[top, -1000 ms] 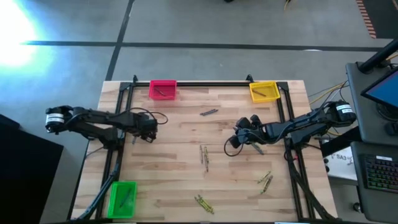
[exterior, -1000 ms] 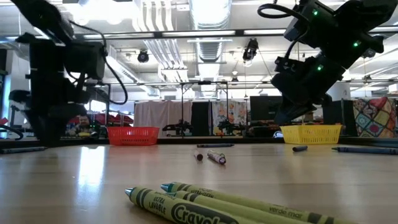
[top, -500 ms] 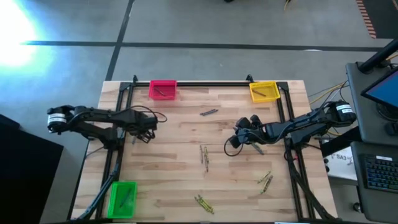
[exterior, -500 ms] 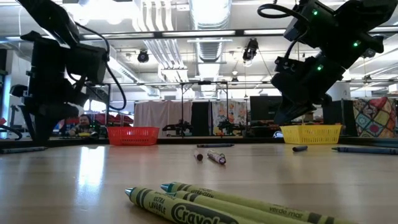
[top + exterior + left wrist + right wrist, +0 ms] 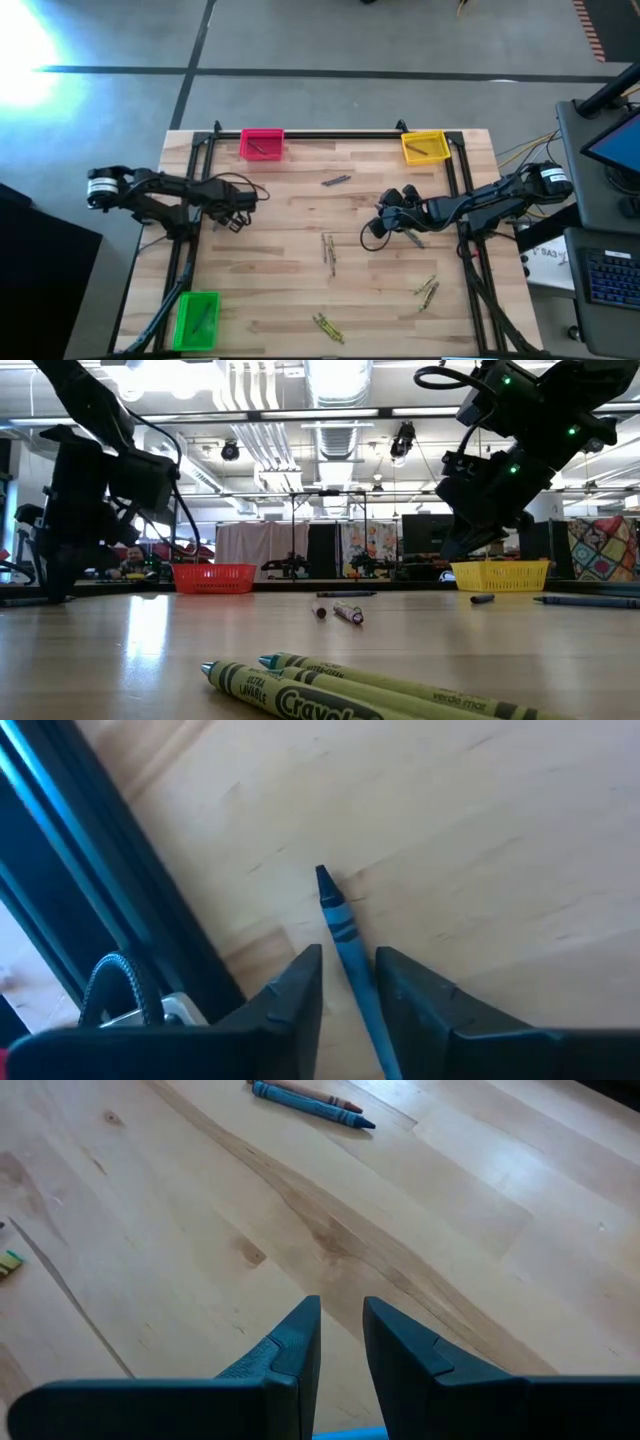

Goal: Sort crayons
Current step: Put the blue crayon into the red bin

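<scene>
Closing in: the left gripper (image 5: 348, 982) sits at the left side of the counter (image 5: 300, 290), beside the black frame rail (image 5: 120, 900), its fingers (image 5: 300, 985) narrowed around a blue crayon (image 5: 345, 935); whether they already press it I cannot tell.
Right gripper: the right gripper (image 5: 340, 1342) hangs over the counter's right half, fingers narrow with a sliver of blue showing between their bases; what that is I cannot tell.
Loose crayons: a pair (image 5: 336, 181) near the back, a pair (image 5: 328, 250) mid-counter, olive ones (image 5: 427, 290) right front and (image 5: 326, 327) at the front edge.
Bins: pink bin (image 5: 262, 145), yellow bin (image 5: 425, 147), green bin (image 5: 197, 318), each at a corner.
Handling: likely light, stiff, waxy and brittle, prone to roll; best pinched across the paper wrap near mid-length, gently.
</scene>
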